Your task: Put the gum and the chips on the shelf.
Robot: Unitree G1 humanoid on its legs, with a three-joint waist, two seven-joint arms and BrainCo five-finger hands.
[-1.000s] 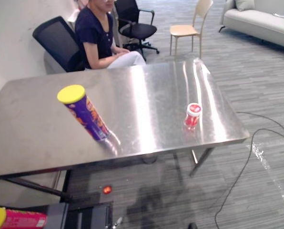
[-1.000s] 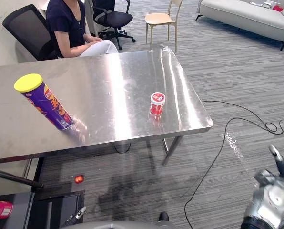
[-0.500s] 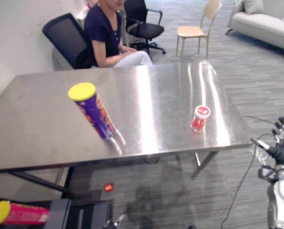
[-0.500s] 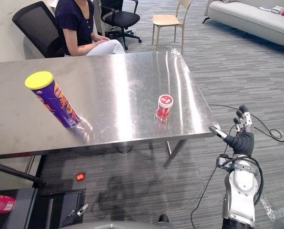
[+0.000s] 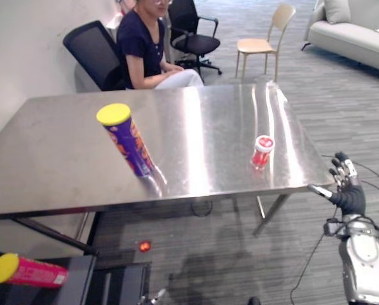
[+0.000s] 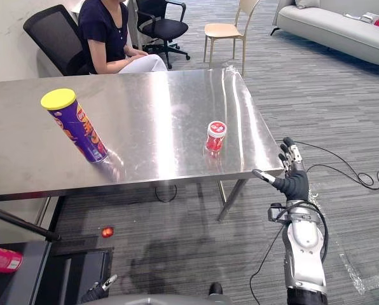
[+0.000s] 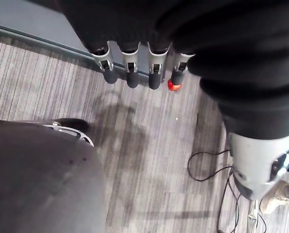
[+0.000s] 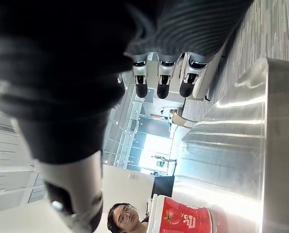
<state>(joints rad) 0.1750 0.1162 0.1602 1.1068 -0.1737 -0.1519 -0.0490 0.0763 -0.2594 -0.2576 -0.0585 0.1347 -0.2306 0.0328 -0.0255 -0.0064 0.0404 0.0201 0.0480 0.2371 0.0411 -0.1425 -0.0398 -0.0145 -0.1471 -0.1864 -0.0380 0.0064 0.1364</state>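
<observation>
The chips, a purple can with a yellow lid, stand on the steel table left of centre. The gum, a small red tub with a white lid, stands near the table's front right edge and also shows close up as the red tub in the right wrist view. My right hand is raised just off the table's near right corner, open, fingers straight and thumb pointing at the table, holding nothing. My left hand hangs over the floor with straight fingers, empty.
A person sits behind the table on a black office chair. Further back stand a wooden chair and a sofa. A pink can with a yellow lid stands on a black unit at the lower left.
My right hand has come up into view and moved closer to the table's near right corner. The camera has shifted a little; the can and the tub stand where they were.
</observation>
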